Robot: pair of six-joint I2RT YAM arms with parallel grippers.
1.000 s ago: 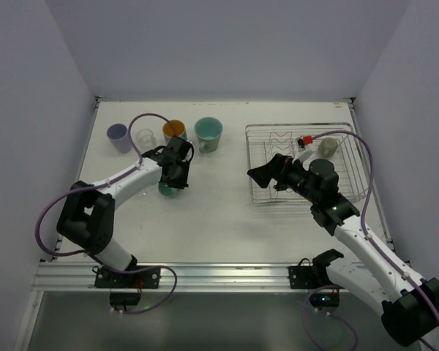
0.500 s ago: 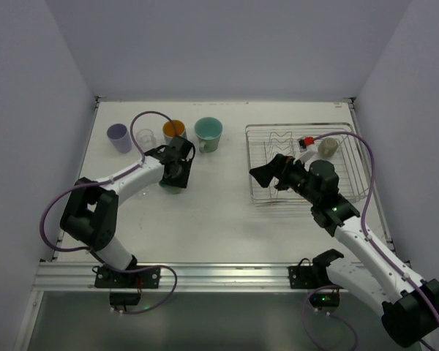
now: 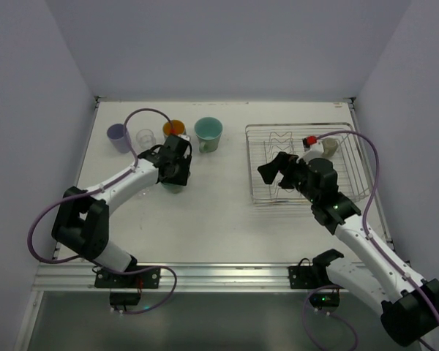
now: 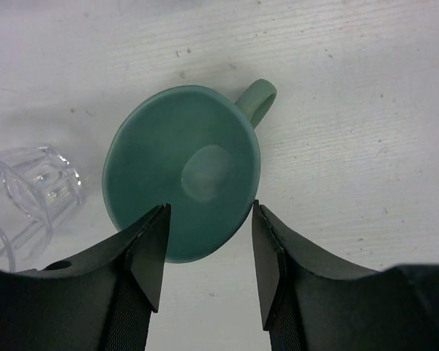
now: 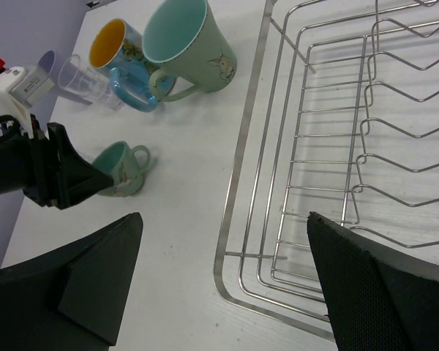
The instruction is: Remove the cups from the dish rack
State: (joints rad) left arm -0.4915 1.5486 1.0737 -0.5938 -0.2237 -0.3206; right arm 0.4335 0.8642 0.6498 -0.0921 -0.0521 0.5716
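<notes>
The teal cup stands upright on the table, its handle pointing right. My left gripper hovers just above it, open, its fingers apart from the rim. In the top view this gripper covers most of the teal cup. Behind it stand a lavender cup, a clear glass, a blue mug with an orange inside and a pale green mug. A small olive-brown cup sits in the dish rack. My right gripper hangs open and empty over the rack's near left corner.
The rack's zigzag wire dividers run along its middle. A red and white tag on the right arm's cable lies near the olive-brown cup. White walls close in the table on the left, back and right.
My left gripper has opened above the teal cup, which stands on the table. My right gripper has shifted slightly to the right over the rack.
</notes>
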